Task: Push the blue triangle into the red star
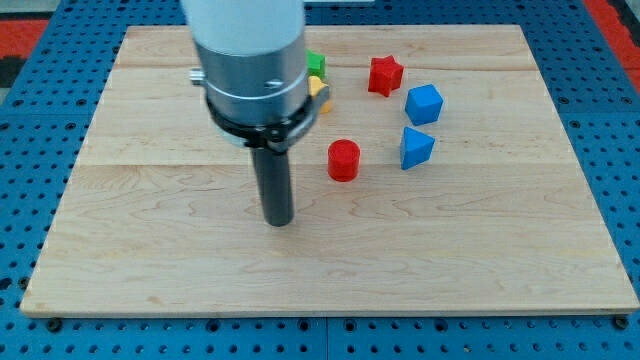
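The blue triangle (pixel 415 147) lies on the wooden board at the view's right of centre. The red star (pixel 385 75) lies above it and slightly to the left, near the board's top. A blue cube (pixel 424 104) sits between them, a little to the right. My tip (pixel 279 221) rests on the board well to the left of and below the blue triangle, apart from every block.
A red cylinder (pixel 343 159) stands between my tip and the blue triangle. A green block (pixel 316 65) and a yellow block (pixel 322 95) are partly hidden behind the arm's body. The wooden board (pixel 150 250) lies on a blue pegboard.
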### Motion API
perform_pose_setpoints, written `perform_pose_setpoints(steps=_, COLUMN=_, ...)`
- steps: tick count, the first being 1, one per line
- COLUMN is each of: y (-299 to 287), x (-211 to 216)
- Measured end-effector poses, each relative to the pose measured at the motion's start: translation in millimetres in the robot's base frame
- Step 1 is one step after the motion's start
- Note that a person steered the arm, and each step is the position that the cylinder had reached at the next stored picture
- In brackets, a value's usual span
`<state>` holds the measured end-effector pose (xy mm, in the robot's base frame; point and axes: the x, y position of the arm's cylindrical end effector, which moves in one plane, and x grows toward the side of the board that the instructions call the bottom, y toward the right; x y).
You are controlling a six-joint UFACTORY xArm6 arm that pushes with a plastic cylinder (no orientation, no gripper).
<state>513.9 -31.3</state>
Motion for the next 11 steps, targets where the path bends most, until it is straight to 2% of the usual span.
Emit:
perform_pose_setpoints(steps=1, y=106, x=-51)
perform_pose_setpoints(steps=2, y=142, x=-57)
perform_pose_setpoints(steps=7, y=141, x=-78)
perform_pose_setpoints(steps=9, y=120, x=-124)
perform_pose_setpoints(steps=10, y=108, x=-163)
perform_pose_setpoints(steps=11, y=121, x=-185)
